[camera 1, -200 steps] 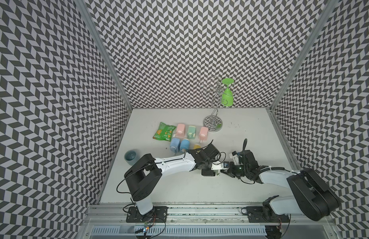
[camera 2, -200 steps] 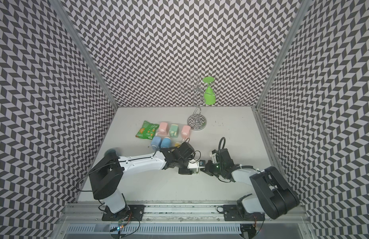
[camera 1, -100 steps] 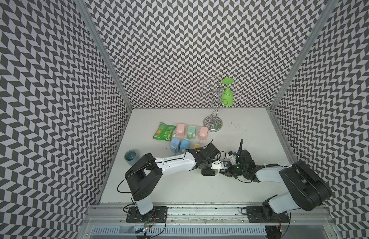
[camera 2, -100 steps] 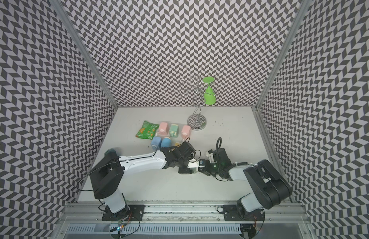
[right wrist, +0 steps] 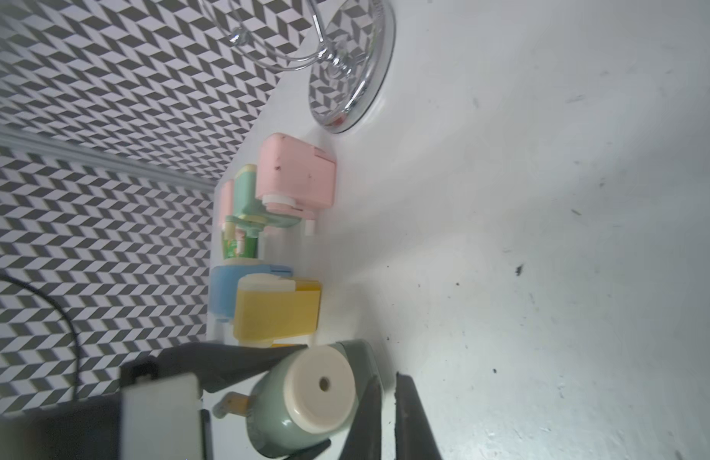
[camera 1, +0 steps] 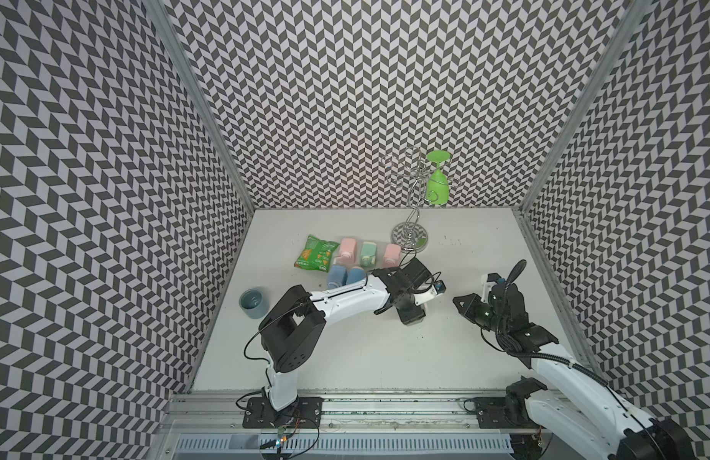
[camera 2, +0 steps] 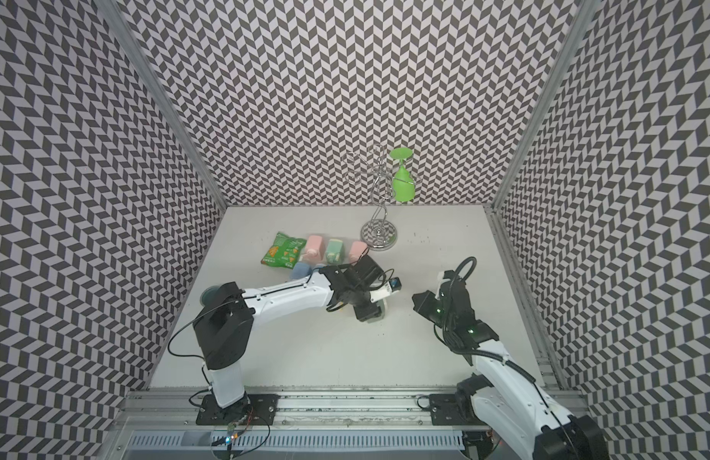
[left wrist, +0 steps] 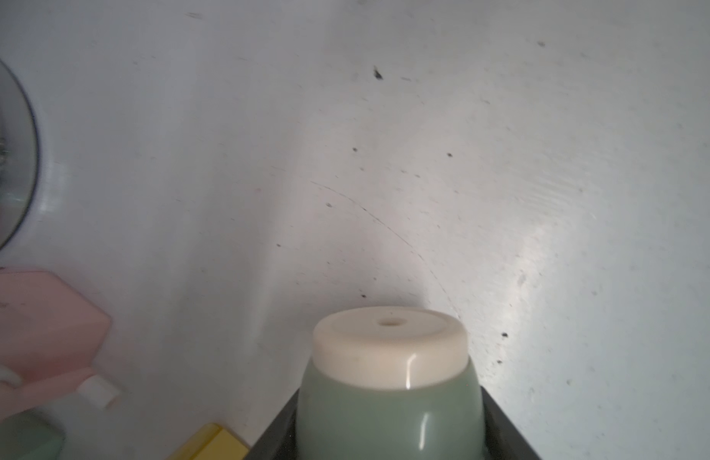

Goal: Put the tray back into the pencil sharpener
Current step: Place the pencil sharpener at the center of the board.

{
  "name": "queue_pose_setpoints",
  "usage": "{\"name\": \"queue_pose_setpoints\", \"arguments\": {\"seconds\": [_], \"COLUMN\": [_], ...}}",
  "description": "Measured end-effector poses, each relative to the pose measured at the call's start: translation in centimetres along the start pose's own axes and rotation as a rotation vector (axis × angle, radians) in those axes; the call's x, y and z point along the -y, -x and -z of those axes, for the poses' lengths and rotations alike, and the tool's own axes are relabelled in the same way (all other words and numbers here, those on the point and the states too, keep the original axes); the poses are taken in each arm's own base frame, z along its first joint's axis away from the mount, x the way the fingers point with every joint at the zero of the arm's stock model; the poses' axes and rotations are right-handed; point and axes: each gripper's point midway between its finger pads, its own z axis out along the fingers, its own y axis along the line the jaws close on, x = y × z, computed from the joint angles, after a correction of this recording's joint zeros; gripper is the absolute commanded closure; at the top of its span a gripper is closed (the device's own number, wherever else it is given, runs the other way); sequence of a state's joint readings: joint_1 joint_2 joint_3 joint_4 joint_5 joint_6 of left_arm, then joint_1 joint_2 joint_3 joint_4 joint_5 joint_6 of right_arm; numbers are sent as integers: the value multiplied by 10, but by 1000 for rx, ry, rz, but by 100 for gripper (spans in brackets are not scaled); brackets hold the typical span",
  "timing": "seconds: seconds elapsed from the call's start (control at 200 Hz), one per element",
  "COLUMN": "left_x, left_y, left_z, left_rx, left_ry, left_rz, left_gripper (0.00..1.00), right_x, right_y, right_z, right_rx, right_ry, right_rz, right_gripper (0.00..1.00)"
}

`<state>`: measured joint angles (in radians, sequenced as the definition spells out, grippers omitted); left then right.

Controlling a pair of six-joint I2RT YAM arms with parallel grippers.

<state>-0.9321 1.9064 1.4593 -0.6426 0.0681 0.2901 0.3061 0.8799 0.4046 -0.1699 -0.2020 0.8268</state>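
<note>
Left pincer (camera 1: 412, 315): grips the green pencil sharpener (left wrist: 389, 398) by its rounded body, cream pencil-hole face pointing away from the wrist. Right pincer (camera 1: 459, 302): sits well apart from it, jaws all but closed on nothing. Shows no loose tray anywhere on the tabletop (camera 1: 385, 358); most likely means a tray already seated inside the sharpener, yet hides the seam, so cannot confirm a full seating. Cannot tell a sharpener resting on the tabletop from one hanging just above it. Could go wrong in three ways from here: could let a half-seated tray slide out on a tilt or an abrupt release by the left pincer; could slip in the grip, smooth curved plastic held only by narrow fingers; could roll on release, given the round body, into the yellow sharpener (right wrist: 275, 308) lying near it. Calls for a slow, level set-down and, in case of doubt, a confirming push on the tray end from the right pincer.
</note>
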Motion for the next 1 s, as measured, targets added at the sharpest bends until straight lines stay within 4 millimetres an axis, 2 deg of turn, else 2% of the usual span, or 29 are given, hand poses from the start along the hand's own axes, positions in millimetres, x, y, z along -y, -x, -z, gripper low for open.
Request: {"name": "queue_pose_setpoints", "arguments": {"seconds": [0.08,0.165,0.331,0.451,0.616,0.731,0.911,0.997], "left_x": [-11,-20,-33,-33,-34,-41,-50,-53], "left_y": [11,13,18,10,-3,-10,-18,-22], "left_z": [3,7,3,-4,-3,-2,-6,-11], "left_rx": [0,-26,-76,-114,-157,-169,-178,-189], "left_ry": [35,70,117,123,173,233,302,327], "left_rz": [75,171,384,502,626,693,751,770], "left_gripper": [100,100,100,99,96,88,83,76], "right_x": [11,18,19,20,20,20,20,20], "right_y": [-2,-2,1,2,2,2,2,1], "right_z": [0,1,2,2,3,3,3,2], "right_rx": [0,2,11,13,12,12,11,9], "right_ry": [-52,-84,-104,-110,-112,-112,-112,-113], "right_rz": [-3,-1,2,3,6,9,15,18], "right_gripper": [89,89,89,89,89,88,88,88]}}
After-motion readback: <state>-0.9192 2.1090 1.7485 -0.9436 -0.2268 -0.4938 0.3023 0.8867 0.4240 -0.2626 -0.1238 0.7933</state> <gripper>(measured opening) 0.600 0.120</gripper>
